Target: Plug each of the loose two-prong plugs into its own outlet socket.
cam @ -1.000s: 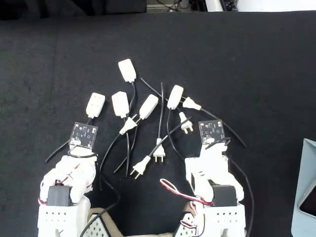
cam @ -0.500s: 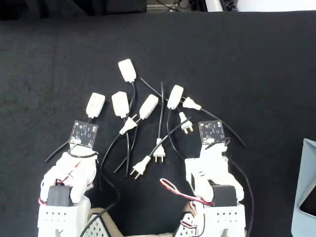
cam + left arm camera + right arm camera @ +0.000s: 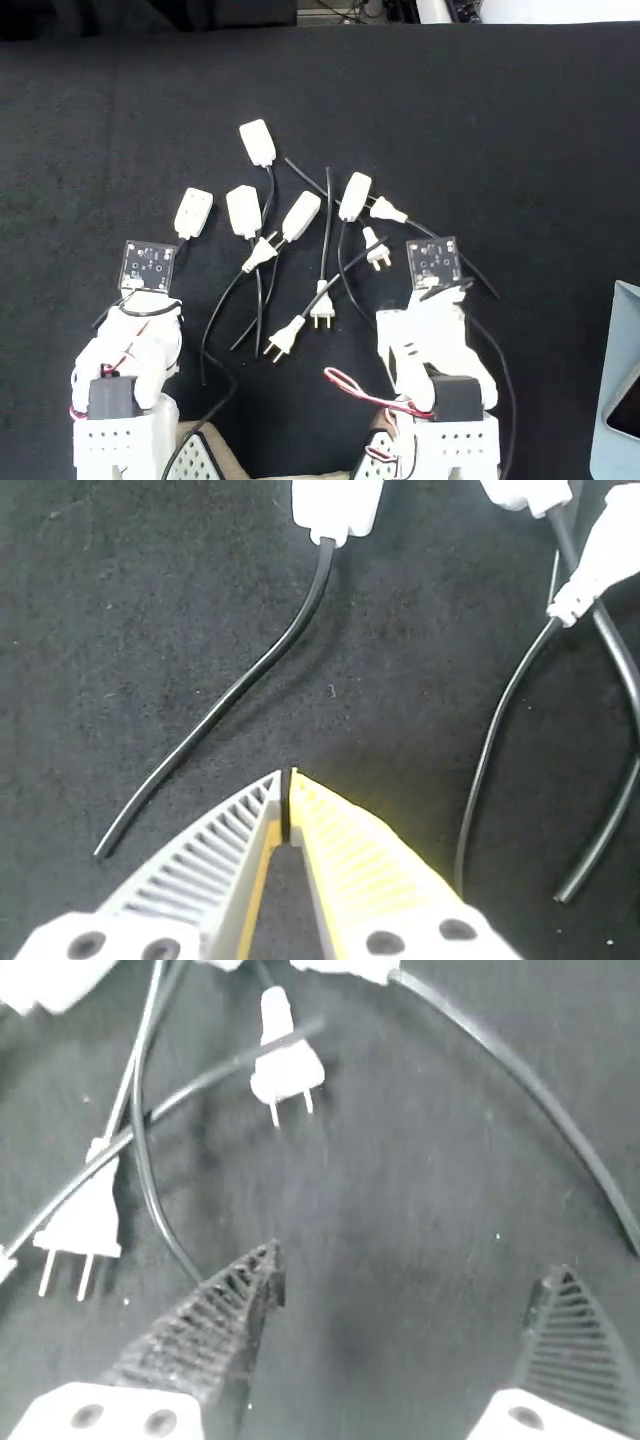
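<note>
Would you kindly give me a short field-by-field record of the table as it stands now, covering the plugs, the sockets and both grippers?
Surface: table covered in black cloth
Outlet sockets: five, white, in a loose arc ahead of the arms
Two-prong plugs: five, white on black cables, lying loose on the cloth
Left gripper: shut, empty, above bare cloth beside a socket's cable
Right gripper: open, empty, one plug lying just ahead
Task state: no plug looks seated in a socket
</note>
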